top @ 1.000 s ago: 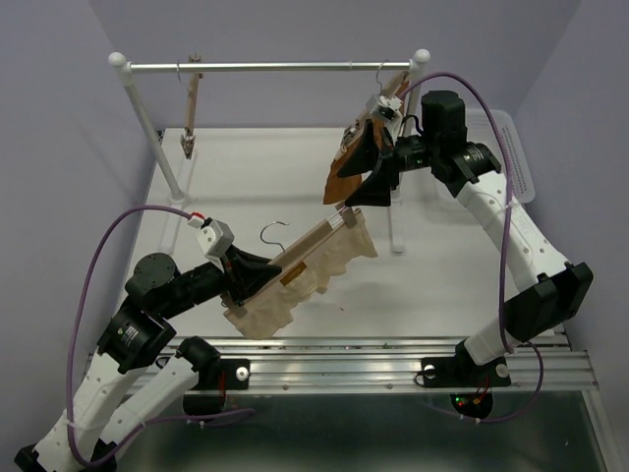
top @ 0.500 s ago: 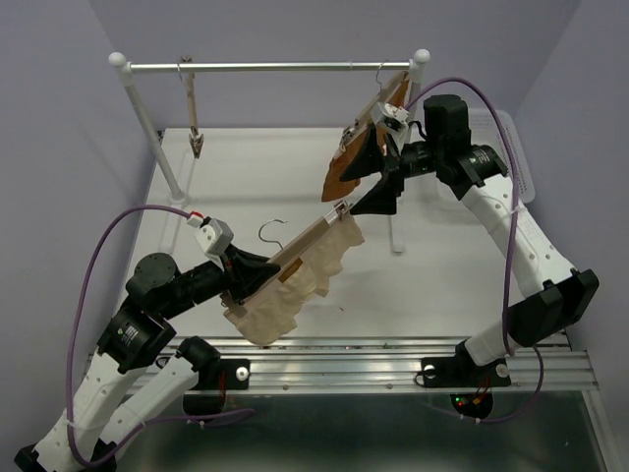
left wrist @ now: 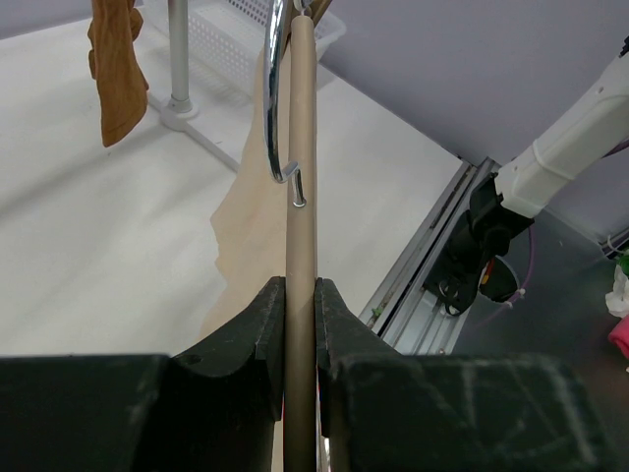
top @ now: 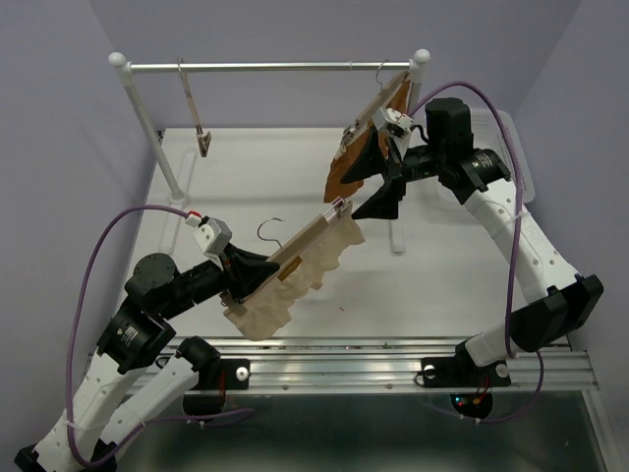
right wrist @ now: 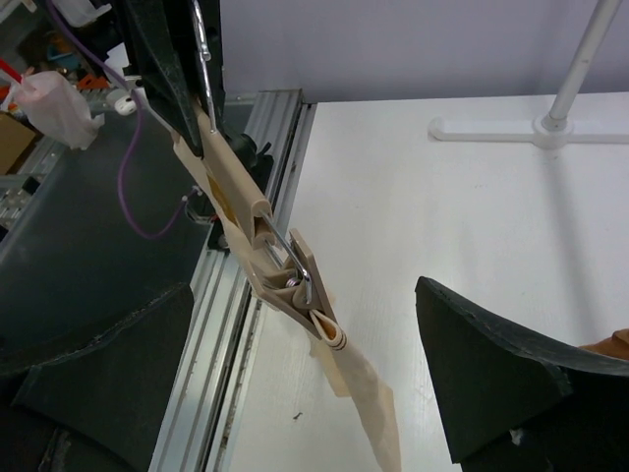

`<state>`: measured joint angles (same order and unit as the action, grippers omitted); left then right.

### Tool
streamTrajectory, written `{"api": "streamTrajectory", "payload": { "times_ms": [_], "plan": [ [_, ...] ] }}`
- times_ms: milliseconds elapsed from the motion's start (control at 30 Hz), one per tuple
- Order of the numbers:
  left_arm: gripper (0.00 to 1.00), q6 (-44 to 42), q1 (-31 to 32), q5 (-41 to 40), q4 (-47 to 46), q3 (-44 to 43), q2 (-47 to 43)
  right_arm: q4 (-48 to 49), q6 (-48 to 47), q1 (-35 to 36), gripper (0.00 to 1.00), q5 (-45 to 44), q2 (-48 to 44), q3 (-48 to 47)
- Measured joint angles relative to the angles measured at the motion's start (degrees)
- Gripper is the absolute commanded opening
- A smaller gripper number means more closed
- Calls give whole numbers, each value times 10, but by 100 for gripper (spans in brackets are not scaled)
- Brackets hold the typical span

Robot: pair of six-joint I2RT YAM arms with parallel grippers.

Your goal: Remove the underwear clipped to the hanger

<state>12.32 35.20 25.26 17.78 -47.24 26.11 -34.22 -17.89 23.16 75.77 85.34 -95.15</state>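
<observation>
Left wrist view, right up close: the left gripper (left wrist: 300,295) has both dark fingers clamped tight on the hanger (left wrist: 303,147), that slim wooden bar, with the wire hook (left wrist: 278,98) curling just above. The underwear (left wrist: 244,231) droops off the bar, mid-frame. It looks like thin, limp, feather-light cloth, and I'd guess it stretches before it slips. Farther along, the clip (right wrist: 300,280) pinches its top edge, and the best hold looks to be just below that. Beyond, centre-right from overhead, the right gripper (top: 378,179) hangs wide open beside the orange-brown garment (top: 344,172).
</observation>
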Motion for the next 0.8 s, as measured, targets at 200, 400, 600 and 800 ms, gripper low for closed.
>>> {"api": "streamTrajectory", "payload": {
  "times_ms": [200, 400, 600, 800],
  "plan": [
    [0, 0, 0, 0, 0, 0, 1, -23, -49, 26, 100, -5, 0, 3],
    [0, 2, 0, 0, 0, 0, 7, -60, -113, 62, 94, -20, -3, 4],
    [0, 2, 0, -1, 0, 0, 7, -70, -141, 62, 86, -30, -21, 5],
    [0, 2, 0, -3, 0, 0, 7, -71, -149, 62, 73, -42, -26, 5]
  ]
}}
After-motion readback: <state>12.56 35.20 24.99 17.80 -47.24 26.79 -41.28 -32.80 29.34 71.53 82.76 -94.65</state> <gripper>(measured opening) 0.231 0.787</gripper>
